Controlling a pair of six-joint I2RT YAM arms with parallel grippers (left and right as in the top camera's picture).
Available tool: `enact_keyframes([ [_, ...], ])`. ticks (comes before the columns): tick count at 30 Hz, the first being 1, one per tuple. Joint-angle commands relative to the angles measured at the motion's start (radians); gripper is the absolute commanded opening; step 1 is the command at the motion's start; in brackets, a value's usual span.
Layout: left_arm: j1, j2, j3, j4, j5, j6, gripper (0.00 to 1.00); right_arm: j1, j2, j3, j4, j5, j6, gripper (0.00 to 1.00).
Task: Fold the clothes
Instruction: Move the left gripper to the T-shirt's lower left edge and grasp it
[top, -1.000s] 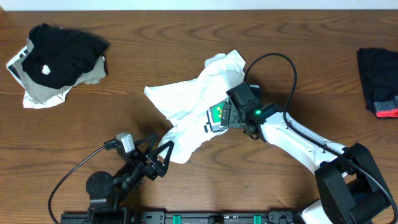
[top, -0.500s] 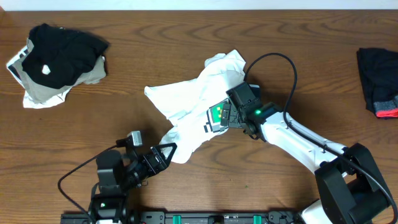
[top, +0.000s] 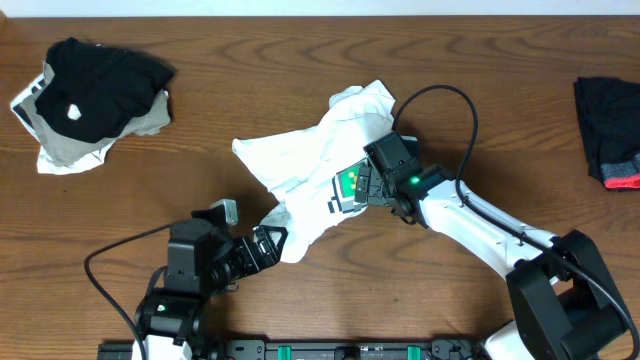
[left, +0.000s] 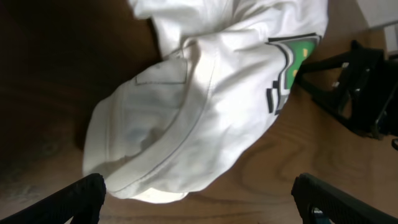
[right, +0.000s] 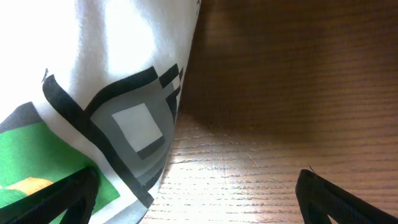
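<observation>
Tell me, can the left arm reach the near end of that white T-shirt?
Probably yes. The left gripper is open and points straight at the near end of the white T-shirt, with nothing but the shirt and bare table around it. The right gripper is further up the shirt, out of the way.

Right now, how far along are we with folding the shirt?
Done: nothing yet. The white T-shirt lies crumpled on the table, with no fold made.
In hand: both tools are open at its edges, the left tool at the near end and the right tool beside the green print. Neither is gripping cloth.
Left: grasp it, spread it flat, then make every fold.
</observation>
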Motion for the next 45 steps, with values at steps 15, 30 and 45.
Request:
enact_keyframes([
  [15, -0.278, 0.000, 0.043, -0.032, -0.286, 0.022, 0.98, -0.007, 0.002, -0.005, 0.002, 0.028, 0.014, 0.99],
  [30, -0.278, 0.000, 0.042, -0.006, -0.279, -0.060, 0.98, -0.007, 0.002, -0.004, -0.005, 0.036, 0.014, 0.99],
  [45, -0.278, 0.000, 0.042, -0.062, -0.279, -0.059, 0.97, -0.007, 0.002, -0.005, -0.003, 0.039, 0.014, 0.99],
])
